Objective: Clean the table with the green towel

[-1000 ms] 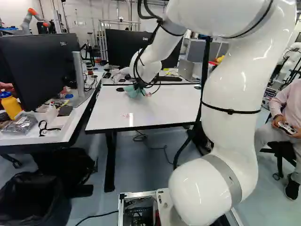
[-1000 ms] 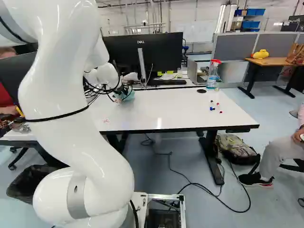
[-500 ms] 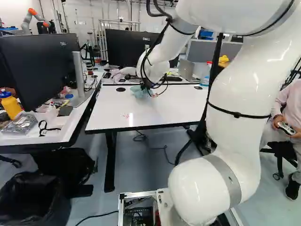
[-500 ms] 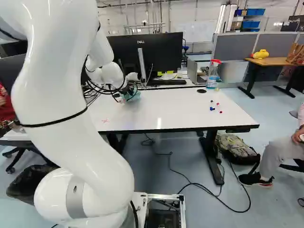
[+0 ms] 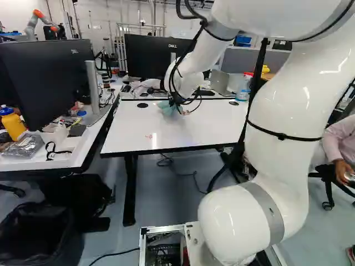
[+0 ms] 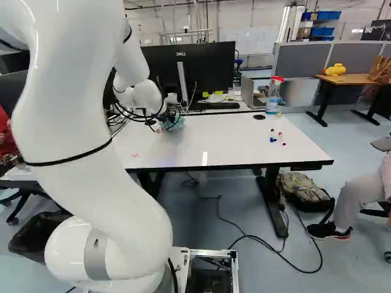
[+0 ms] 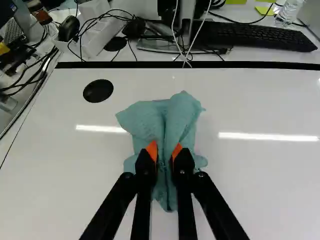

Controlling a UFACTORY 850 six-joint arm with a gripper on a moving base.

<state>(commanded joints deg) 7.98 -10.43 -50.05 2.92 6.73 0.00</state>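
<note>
- Well left of the gripper [image 5: 174, 105] stand a yellow bottle [image 5: 12, 124] and a large black monitor [image 5: 44, 83] with small pale lettering near its top edge.
- Left of the gripper and nearer the base, faint red marks [image 6: 135, 155] lie on the white, black-edged table [image 6: 214, 143]; I cannot tell whether they are writing.
- Ahead and left of the gripper is a flat, round black disc [image 7: 98, 91].
- The gripper is clamped on the crumpled blue-green cloth towel [image 7: 172, 122], its orange pads pressing from two sides, over the white table.
- Ahead of the gripper, past the far edge, stand a second black monitor [image 6: 211, 70], also lettered, tangled cables and, further right, a black keyboard [image 7: 250, 36].
- Right of the gripper are a grey laptop [image 6: 247, 91], a clear spray bottle with a red head [image 6: 274, 94], and small red and blue pieces [image 6: 272, 140] on the table.
</note>
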